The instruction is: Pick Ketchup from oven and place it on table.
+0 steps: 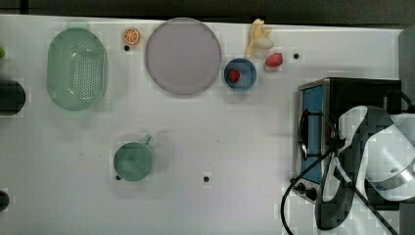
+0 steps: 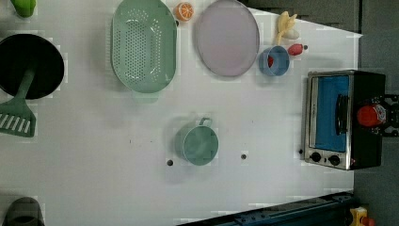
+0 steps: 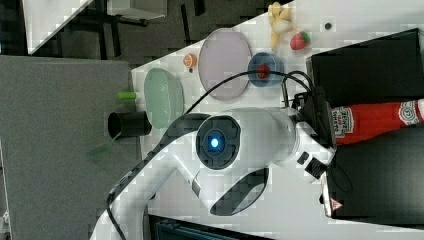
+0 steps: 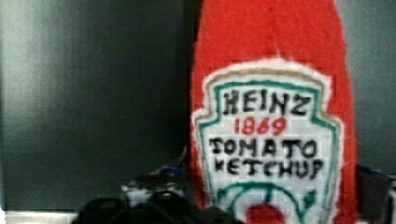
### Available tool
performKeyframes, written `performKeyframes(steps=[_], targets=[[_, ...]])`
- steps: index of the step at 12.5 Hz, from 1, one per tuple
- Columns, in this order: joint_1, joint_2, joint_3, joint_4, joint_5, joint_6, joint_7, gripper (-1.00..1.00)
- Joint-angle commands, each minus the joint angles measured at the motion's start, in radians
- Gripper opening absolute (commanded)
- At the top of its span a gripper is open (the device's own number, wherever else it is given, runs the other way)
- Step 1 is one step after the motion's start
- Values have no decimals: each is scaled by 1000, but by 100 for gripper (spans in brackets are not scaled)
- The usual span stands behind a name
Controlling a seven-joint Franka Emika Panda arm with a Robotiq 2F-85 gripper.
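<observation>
While the Ketchup [image 3: 372, 120] lies on the black roof of the oven [image 2: 329, 117], at three o'clock on the white counter [image 2: 263, 188] in the left view, the claw [image 3: 327, 120] sits at its label end. Whether its fingers are spread or gripping cannot be told. The blue bowl [image 2: 274, 61] sits near two o'clock.

A robot lab dressed up as a kitchen.
My white table [image 1: 235, 147] has mounting holes and carries toy food, a colander [image 1: 77, 68] and a toaster oven [image 2: 343, 117] at its edge.
</observation>
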Motion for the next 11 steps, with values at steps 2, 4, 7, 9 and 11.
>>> performKeyframes(steps=[2, 4, 7, 9, 11], targets=[[-4, -18, -21, 52, 9, 6, 22, 27], [-1, -19, -21, 65, 9, 4, 21, 27], [15, -40, -20, 128, -22, -21, -3, 27], [49, -75, -20, 187, -62, -79, -45, 27], [97, -125, -15, 243, -101, -190, -52, 27]])
